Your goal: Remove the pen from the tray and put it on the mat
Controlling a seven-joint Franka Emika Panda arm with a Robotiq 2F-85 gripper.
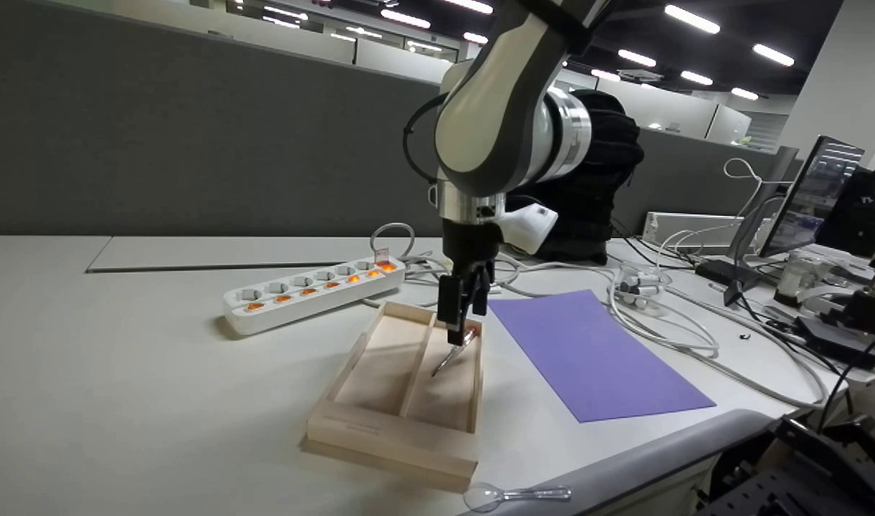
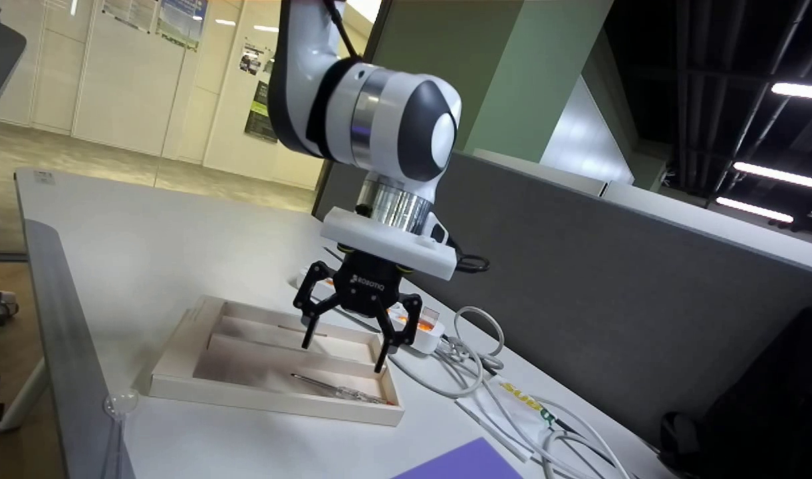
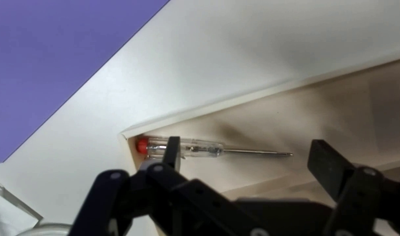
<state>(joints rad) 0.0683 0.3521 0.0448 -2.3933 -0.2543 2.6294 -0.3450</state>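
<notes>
In an exterior view I catch the gripper (image 1: 467,326) almost edge-on, pointing down over the far end of the pale tray (image 1: 390,438), so its spread is hard to judge and a bit of the far rim is lost behind it. The pen (image 1: 453,354) lies slantwise in the compartment nearer the purple mat (image 1: 598,358), its upper end partly masked by a finger. The mat lies flat on the desk (image 1: 158,373), beside the tray. A black bag (image 1: 595,193) stands half hidden behind the arm (image 1: 491,118), and a clear spoon (image 1: 516,494) barely shows against the white.

In an exterior view that faces the fingers (image 2: 308,332) squarely, they are plainly spread wide. Below them is the pen, its red end close to a corner of the tray. A white power strip (image 2: 425,340) peeps out behind, much of it blocked, and the bottom edge leaves only a piece of the mat.

In the wrist view a finger crosses in front of the pen's clear handle, hiding a strip of it; I can't tell whether they touch. The metal shaft shows fully. The tray runs off to the right, and the mat is cut by the top and left edges.
</notes>
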